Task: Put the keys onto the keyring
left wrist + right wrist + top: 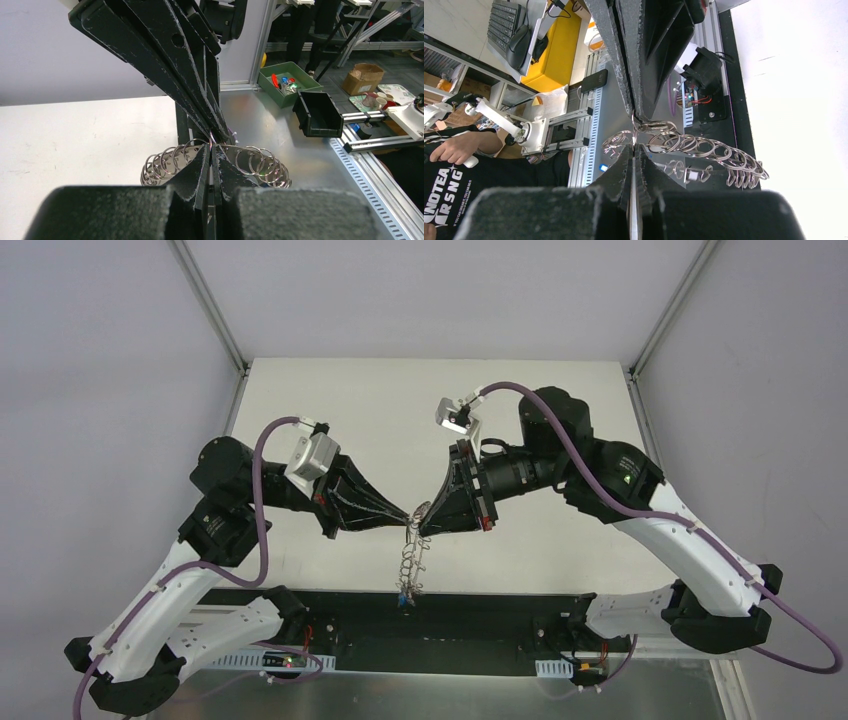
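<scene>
Keyring (411, 562) found clear of the white table (330, 410), held in the air at the centre between both arms and hanging down toward the near edge. Left gripper (404, 516) and right gripper (427, 524) meet tip to tip. On both wrist views each pair of jaws is pressed together, pinching thin metal at the top of the ring. Wire loops (167, 161) fan out to either side of the pinch and hang loose below it. One blue tag (603, 168) shows among the loops, so at least one key appears to be on; further keys cannot be made out. Judgement: the assembly is light, stiff, springy and smooth, and it will likely pivot or slip under so narrow a pinch. You should hold the ring's solid body rather than a single loop, and take any key by its plastic tag, the metal being too small and slick for a sure hold.
</scene>
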{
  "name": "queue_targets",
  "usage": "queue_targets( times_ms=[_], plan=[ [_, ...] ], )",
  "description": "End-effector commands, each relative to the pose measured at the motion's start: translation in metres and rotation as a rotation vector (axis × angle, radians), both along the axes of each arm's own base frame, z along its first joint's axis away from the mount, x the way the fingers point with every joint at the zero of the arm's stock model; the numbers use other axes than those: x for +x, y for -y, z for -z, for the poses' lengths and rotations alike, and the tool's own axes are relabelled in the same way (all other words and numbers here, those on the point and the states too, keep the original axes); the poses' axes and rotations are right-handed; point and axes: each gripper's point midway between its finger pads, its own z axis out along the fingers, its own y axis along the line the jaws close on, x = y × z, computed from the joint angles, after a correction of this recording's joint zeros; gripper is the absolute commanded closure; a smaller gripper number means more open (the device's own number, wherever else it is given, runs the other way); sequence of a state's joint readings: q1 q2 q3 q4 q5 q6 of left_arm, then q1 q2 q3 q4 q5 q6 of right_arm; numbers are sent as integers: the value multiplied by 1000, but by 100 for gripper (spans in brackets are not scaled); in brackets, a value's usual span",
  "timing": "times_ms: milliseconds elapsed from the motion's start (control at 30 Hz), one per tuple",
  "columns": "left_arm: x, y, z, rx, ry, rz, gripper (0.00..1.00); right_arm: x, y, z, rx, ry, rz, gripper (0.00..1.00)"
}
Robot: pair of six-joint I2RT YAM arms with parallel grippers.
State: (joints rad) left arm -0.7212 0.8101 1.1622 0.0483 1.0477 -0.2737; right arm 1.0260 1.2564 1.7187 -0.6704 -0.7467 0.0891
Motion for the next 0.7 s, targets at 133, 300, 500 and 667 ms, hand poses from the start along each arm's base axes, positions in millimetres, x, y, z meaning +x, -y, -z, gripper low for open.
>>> queue_targets(
  times_ms=[133,300,500,667],
  plan=[
    [-14,-5,-8,-36,55,54,100,0,2,-37,123,60,2,100],
    [-16,-6,-10,-42,60,57,100,7,5,-38,125,75,50,100],
    [-15,-6,-9,-41,55,54,100,14,7,-42,148,94,104,100],
    [-14,-5,-8,-44,56,48,100,18,8,-45,169,113,137,100]
  ],
)
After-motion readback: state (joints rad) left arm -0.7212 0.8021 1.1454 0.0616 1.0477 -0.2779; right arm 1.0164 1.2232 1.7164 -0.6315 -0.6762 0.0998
